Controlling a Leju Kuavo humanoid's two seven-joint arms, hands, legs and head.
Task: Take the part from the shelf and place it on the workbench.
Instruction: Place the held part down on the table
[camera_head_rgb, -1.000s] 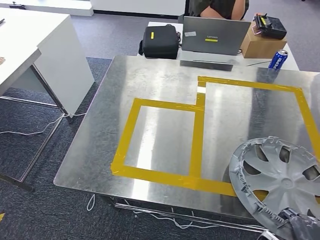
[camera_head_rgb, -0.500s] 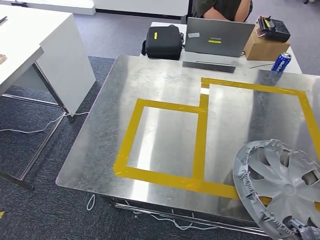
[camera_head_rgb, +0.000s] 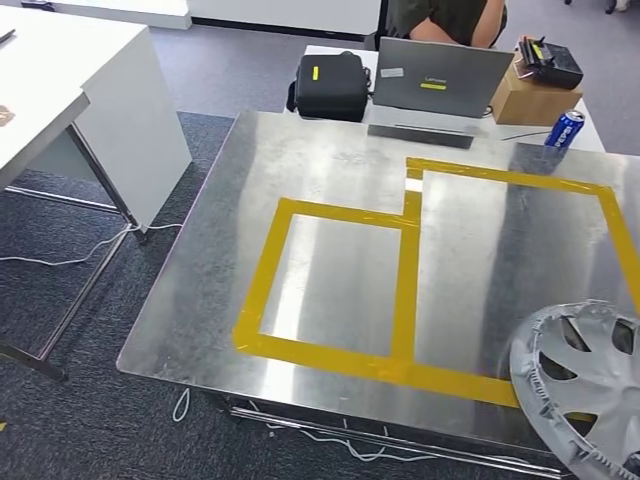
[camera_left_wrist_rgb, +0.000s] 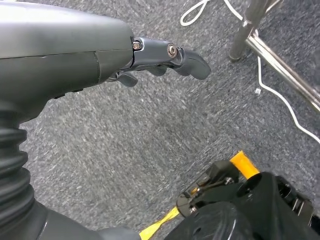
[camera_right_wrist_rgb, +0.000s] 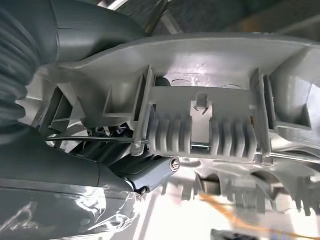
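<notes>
Grey hubcap (camera_head_rgb: 585, 385) farther right (partly cropped), right robot hand (camera_right_wrist_rgb: 124, 165) gripping.

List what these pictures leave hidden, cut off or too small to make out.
- Wheel cover: head view, its lower right part is cut off by the picture's corner.
- Right hand: right wrist view, its fingers lie behind the cover's rim ribs, so the full grip is hidden.
- Whether the cover rests on the workbench or hangs above it: cannot tell.
- Laptop label: too small to read.
- Person: cut off by the top edge.
</notes>
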